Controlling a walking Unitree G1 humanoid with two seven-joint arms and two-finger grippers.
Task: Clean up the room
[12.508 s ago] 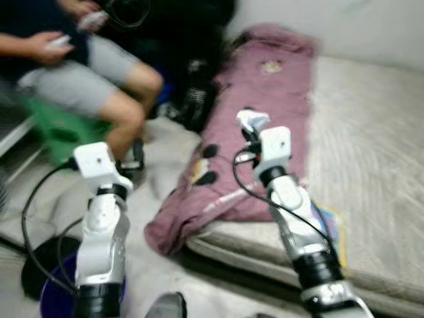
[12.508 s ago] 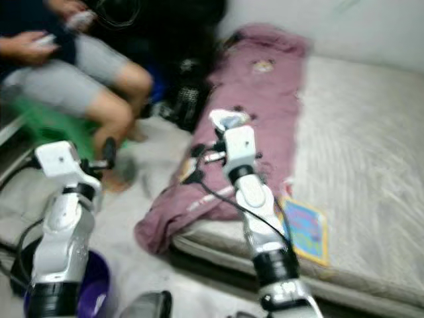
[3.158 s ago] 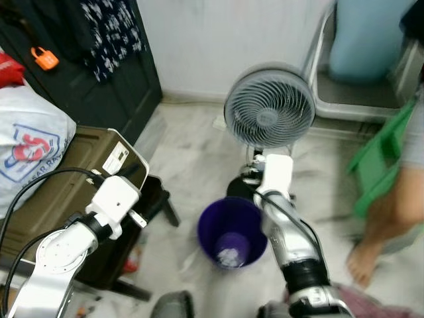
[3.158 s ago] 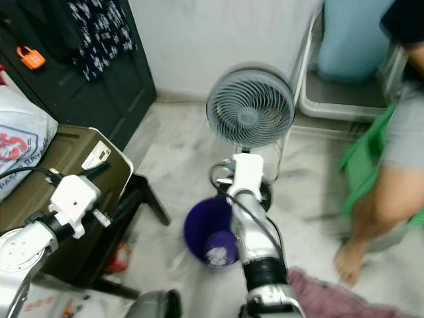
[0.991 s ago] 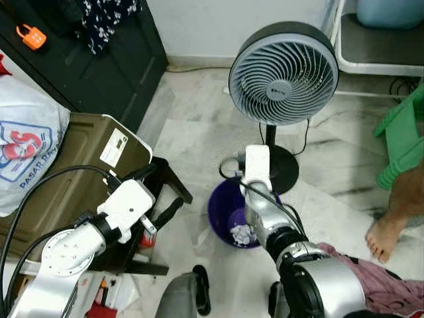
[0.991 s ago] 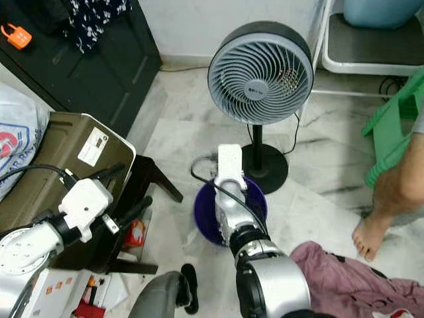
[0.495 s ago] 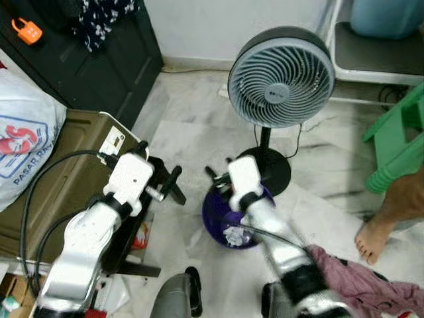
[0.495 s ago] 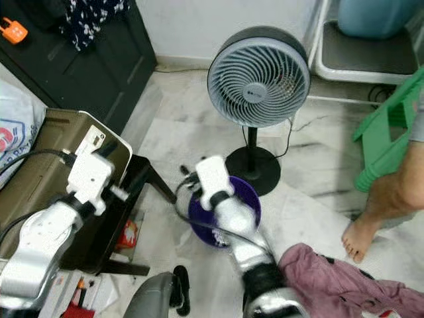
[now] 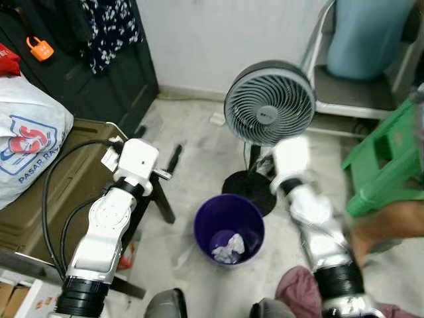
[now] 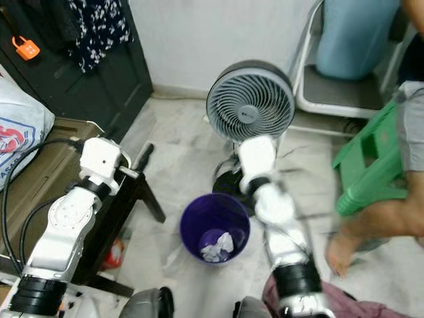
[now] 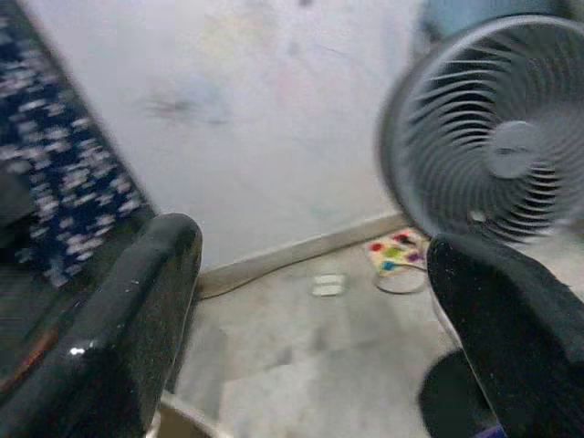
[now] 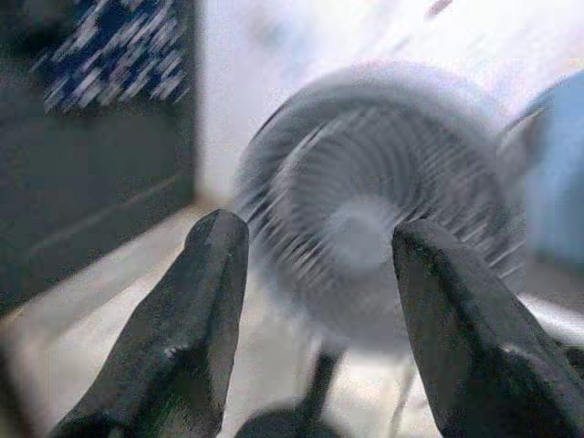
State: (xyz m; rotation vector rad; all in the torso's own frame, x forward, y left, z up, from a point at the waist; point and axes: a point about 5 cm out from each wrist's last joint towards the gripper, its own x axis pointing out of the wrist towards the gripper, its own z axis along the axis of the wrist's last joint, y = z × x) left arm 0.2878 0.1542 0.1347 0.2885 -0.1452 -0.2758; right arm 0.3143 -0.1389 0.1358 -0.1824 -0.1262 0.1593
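Landmark: round purple plastic waste bin (image 9: pixel 228 228), standing on the pale marbled floor (image 9: pixel 192 132). Contents: one crumpled wad of white paper (image 9: pixel 228 246) lying at the bottom, so at least one piece of litter is judged already put away. Behind the bin: grey pedestal fan with round grille (image 9: pixel 269 103), its black base just beside the bin's rim. To the bin's left: olive-brown hard case (image 9: pixel 46 192) on a black stand, with a white printed plastic bag (image 9: pixel 26 142) resting on it. To the bin's right: green plastic stool (image 9: pixel 384 169) and a person's bare leg. Near side of the bin, at the lower right: crumpled maroon cloth (image 10: pixel 344 308) hanging over the mattress edge, judged still to be tidied. Left tool (image 11: pixel 315 315): raised to the left of the bin, fingers spread wide, holding nothing. Right tool (image 12: pixel 319 328): raised above the bin's far rim, pointing at the fan, fingers wide apart, holding nothing; arm blurred.
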